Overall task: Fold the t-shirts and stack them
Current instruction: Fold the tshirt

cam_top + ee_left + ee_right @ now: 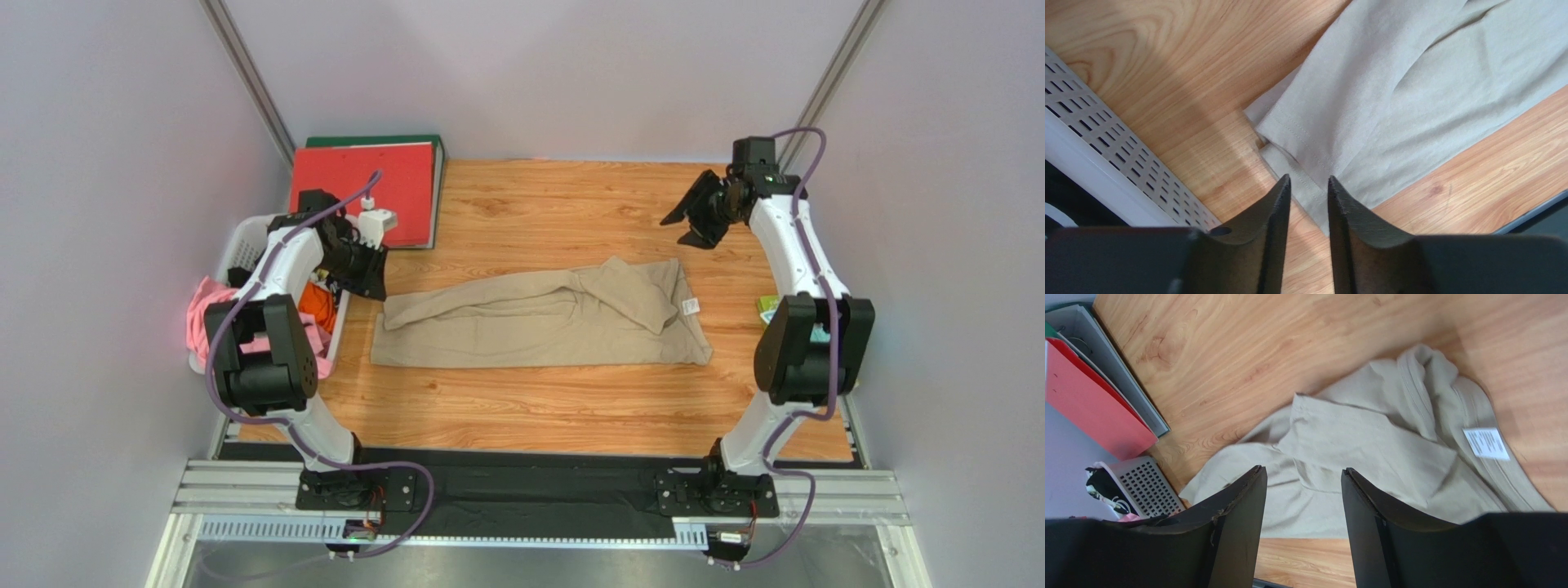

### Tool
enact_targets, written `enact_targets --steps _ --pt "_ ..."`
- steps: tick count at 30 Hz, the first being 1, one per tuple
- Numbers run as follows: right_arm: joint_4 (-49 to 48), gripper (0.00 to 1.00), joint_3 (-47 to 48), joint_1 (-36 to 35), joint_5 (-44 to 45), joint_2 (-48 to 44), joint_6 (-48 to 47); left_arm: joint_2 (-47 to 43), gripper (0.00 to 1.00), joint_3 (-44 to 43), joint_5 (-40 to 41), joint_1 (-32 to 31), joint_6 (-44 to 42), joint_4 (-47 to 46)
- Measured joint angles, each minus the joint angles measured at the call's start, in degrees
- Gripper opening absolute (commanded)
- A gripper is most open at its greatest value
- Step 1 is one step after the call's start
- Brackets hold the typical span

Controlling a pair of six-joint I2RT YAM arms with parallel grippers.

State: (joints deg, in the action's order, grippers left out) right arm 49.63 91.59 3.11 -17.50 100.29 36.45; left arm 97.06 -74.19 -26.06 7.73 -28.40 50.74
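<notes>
One tan t-shirt [540, 325] lies on the wooden table, folded into a long band with a sleeve flap over its right half and a white label [691, 305] at the right end. My left gripper [366, 272] hovers just above the shirt's left end. In the left wrist view the gripper [1309, 179] stands narrowly open over the hemmed corner of the t-shirt [1389, 110], with nothing between its fingers. Raised at the far right, my right gripper [699, 214] is clear of the cloth. The right wrist view shows it [1303, 471] partly open and empty, well above the t-shirt [1364, 447] and its label [1486, 443].
A white perforated basket [245, 245] holding pink and orange clothes stands at the left edge, close to my left gripper; its wall also appears as basket [1118, 159] and basket [1146, 484]. A red binder [366, 190] on a green one lies at the back left. A small green item [769, 309] sits by the right arm.
</notes>
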Motion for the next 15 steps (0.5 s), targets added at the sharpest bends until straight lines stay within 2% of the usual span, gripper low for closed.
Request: enact_targets --steps 6,10,15 --pt "-0.15 0.51 6.62 -1.62 -2.12 14.99 0.92 0.02 0.52 0.0 -1.9 -0.04 1.7 0.35" --pt "1.11 0.51 7.48 -3.5 -3.23 21.73 1.44 0.92 0.53 0.0 -2.38 -0.57 2.43 0.37" --pt "1.79 0.51 9.79 -5.27 -4.11 24.46 1.44 3.19 0.53 0.0 -2.89 -0.92 2.82 0.15"
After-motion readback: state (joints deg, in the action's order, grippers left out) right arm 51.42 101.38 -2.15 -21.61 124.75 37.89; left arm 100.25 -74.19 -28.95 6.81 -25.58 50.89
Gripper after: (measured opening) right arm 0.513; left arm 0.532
